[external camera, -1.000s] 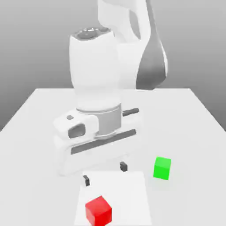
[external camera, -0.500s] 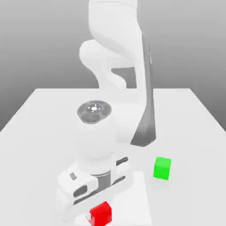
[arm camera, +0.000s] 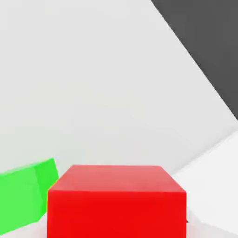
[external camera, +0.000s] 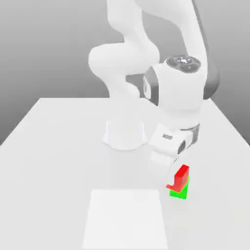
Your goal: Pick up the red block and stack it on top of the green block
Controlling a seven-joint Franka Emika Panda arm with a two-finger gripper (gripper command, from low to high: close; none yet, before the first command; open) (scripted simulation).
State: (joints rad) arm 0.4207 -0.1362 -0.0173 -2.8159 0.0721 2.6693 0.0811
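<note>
Now, nearest the hand camera: red block (arm camera: 116,202) sits right up close under the gripper, with the green block (arm camera: 25,197) just beside and behind it in that view, offset to one side. In the exterior view the gripper (external camera: 172,172) is over toward the exterior view's right of the table (external camera: 53,141), hand tilted, clamped on the red block (external camera: 179,177); fingers themselves are hidden behind the hand and the cube, but the grip reads as closed on it. Red block rests on or just above the green block (external camera: 179,192); contact can't be confirmed, and the red one looks shifted slightly off the green one's footprint rather than squarely on it. Lighter square patch (external camera: 126,218) on the tabletop near the front edge is bare. Farther back, the arm's base (external camera: 124,134) stands mid-table with the upper links arching over to the hand. Versus a second ago: the jaws were wide apart then, hovering above the red block, which lay on the square patch; half a second ago the hand was down on it there. Since then the red block has left the patch and travelled with the hand across to the green block, which hasn't moved.
</note>
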